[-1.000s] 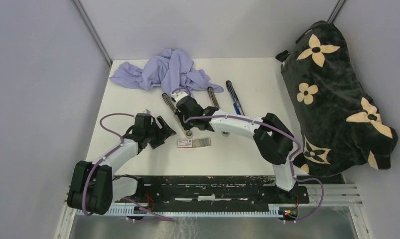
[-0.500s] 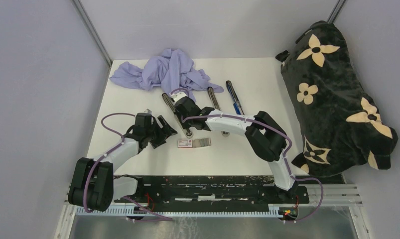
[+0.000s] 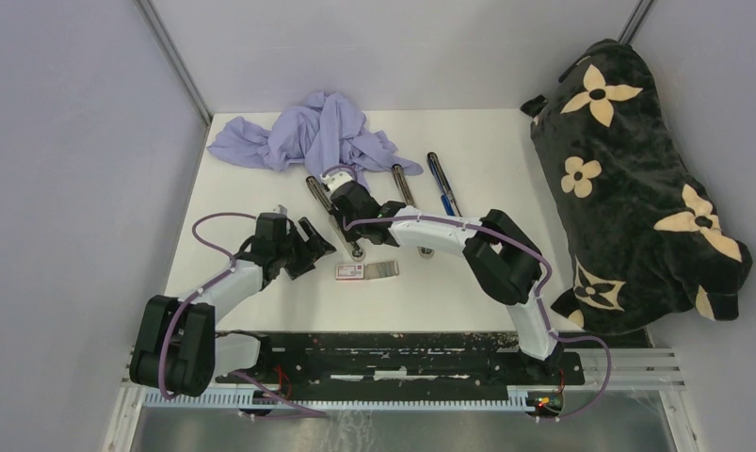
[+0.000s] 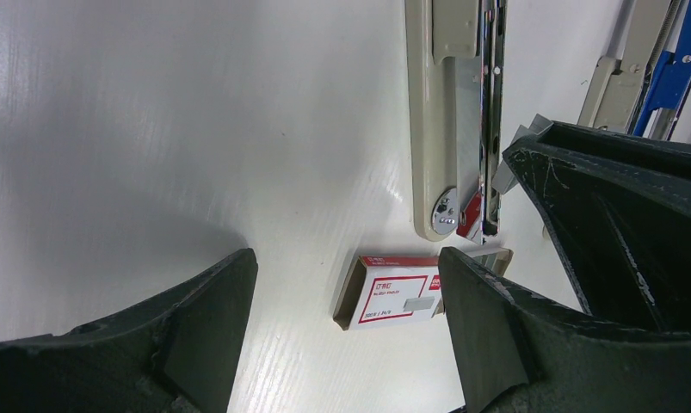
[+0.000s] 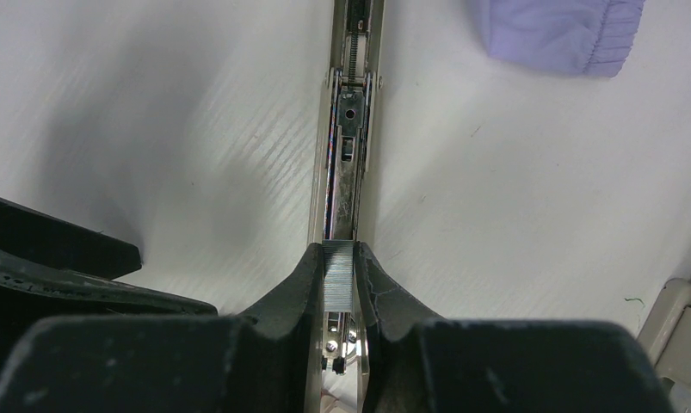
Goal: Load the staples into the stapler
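White tabletop: our right pincer, clamped on the staples, hangs over the open stapler, strip parallel to its channel; our left pincer gapes nearby.

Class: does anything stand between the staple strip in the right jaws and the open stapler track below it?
Nothing visible does. The staple strip, pinched by the right gripper, lines up directly over the stapler's open track.

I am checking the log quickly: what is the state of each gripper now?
Left gripper: open, holding nothing.
Right gripper: closed on the staples, over the open stapler.
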`<state>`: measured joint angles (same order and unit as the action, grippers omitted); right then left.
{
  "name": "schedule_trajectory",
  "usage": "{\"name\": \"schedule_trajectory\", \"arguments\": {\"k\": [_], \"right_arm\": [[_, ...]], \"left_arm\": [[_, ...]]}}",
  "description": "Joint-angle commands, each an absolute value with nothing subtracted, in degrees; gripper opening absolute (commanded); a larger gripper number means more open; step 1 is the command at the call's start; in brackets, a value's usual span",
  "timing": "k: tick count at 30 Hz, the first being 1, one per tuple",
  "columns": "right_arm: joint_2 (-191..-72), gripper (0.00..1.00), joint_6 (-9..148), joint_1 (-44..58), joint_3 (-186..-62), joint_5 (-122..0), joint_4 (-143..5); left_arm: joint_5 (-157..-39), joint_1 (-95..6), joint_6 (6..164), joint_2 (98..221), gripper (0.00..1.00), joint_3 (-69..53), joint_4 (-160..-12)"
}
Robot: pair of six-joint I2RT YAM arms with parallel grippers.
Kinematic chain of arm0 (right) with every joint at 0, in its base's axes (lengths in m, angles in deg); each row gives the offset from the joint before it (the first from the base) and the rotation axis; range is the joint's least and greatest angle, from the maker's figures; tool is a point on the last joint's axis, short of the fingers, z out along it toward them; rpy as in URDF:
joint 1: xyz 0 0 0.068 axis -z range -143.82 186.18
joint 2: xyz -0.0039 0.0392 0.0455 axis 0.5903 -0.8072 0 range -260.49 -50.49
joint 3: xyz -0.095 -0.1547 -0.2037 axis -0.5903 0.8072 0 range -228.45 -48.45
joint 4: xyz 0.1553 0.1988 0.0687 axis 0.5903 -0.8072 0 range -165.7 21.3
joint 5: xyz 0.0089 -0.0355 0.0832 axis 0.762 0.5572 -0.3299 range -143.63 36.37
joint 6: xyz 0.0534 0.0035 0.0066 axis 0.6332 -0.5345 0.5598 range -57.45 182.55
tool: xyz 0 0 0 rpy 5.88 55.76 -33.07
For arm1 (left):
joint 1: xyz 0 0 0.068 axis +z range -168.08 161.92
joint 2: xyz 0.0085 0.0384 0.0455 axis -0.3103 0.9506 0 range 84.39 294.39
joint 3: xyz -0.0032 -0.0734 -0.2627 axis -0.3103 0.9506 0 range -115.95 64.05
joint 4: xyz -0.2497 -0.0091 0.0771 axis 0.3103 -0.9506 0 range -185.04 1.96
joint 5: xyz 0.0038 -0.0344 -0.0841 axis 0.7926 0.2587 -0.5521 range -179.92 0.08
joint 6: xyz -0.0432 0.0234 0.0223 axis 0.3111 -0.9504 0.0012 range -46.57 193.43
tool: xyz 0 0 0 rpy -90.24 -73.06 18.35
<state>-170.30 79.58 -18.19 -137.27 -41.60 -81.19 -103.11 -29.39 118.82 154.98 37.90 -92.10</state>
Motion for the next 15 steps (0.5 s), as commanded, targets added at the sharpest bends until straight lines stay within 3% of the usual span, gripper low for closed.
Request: {"name": "schedule_trajectory", "arguments": {"k": [1, 15], "right_arm": [[-170.9, 0.07, 78.9, -18.0, -139.8, -41.7, -79.3], [-170.0, 0.07, 79.3, -18.0, -139.4, -42.3, -79.4]], "left_arm": [[-103.5, -29.1, 119.2, 155.3, 0.84, 37.6, -91.9], [-103.6, -29.0, 119.4, 155.1, 0.84, 37.7, -91.9]]}}
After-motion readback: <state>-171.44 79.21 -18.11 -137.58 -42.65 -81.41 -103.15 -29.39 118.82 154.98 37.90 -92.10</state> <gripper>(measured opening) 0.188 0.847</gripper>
